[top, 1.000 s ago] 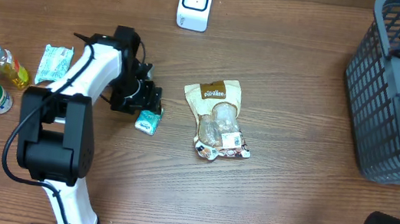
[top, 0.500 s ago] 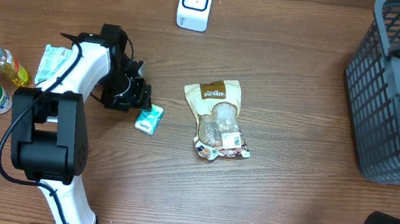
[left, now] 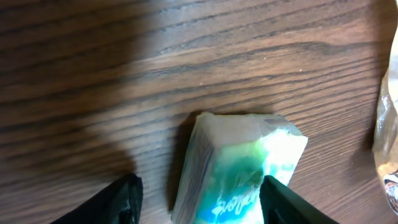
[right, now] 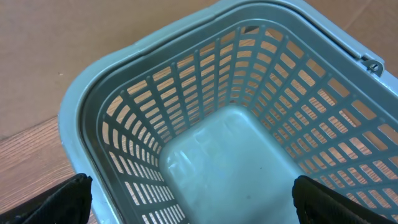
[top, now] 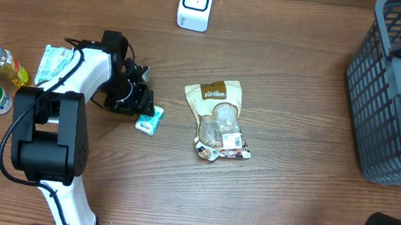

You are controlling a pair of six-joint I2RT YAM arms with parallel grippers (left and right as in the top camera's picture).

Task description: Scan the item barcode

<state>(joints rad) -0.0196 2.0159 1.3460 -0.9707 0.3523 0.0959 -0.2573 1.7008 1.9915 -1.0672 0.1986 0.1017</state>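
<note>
Grasp step: the left tool (left: 199, 198) stood spread astride the tissue pack (left: 249, 155) lying on the tabletop (left: 93, 74), not yet pinching it. Next, probably a firm squeeze, then a lift toward the scanner (top: 195, 3).

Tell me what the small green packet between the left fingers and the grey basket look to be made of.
The small green packet looks like soft, glossy plastic film, judging by its wrinkles and sheen. The layered pale edge suggests folded tissues inside, though that is a guess. The grey basket looks like rigid moulded plastic with a matte finish, going by its slotted lattice walls and smooth thick rim.
</note>
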